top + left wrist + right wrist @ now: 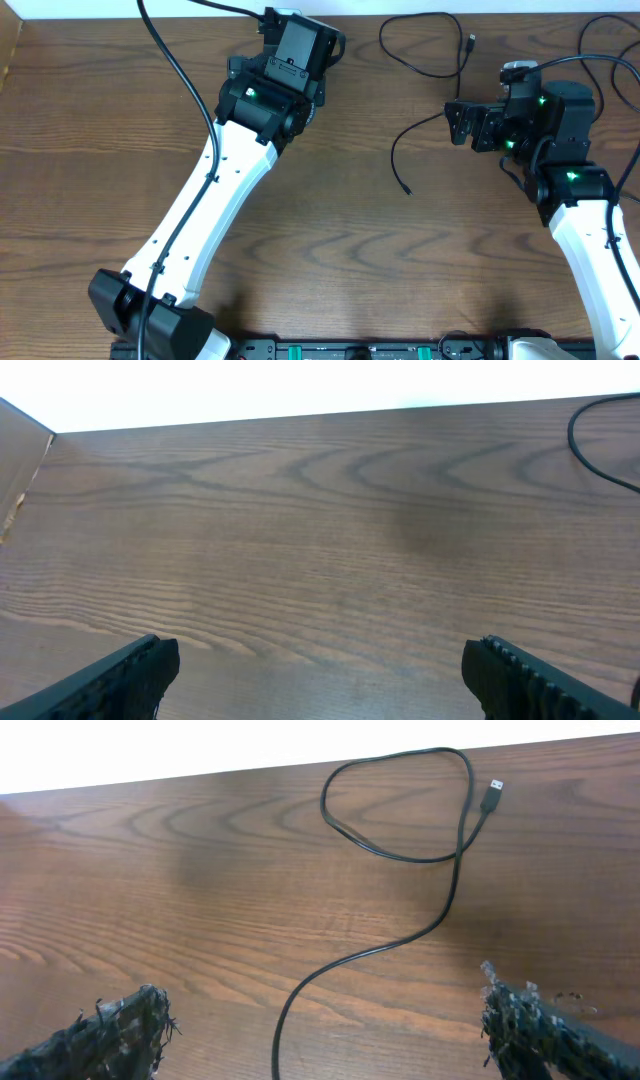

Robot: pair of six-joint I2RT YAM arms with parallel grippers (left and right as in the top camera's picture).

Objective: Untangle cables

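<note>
A brown wood-grain table [350, 250] is seen from above, with two white-and-black robot arms reaching over it.

The left arm comes in from 7 o'clock, and its head sits near 12 o'clock at the far edge. In the left wrist view, the left gripper [320, 660] has its two black fingers spread wide at the bottom corners. Only bare wood lies between them, and it holds nothing.

The right arm comes in from 5 o'clock, and its head sits near 2 o'clock, pointing toward the centre. The right gripper [320, 1005] is also spread fully wide, with frayed black pads [125, 1025] at each side. It grips nothing.

A thin black flexible cable [452, 890] lies flat on the table around 1 o'clock. It forms one loose loop toward the far edge. Its small silver-tipped USB plug [492, 790] rests just beside the loop at 2 o'clock. From the loop, the cord snakes back toward the right gripper and passes well below the open fingers. Its other end lies on the wood near the table's centre.
</note>
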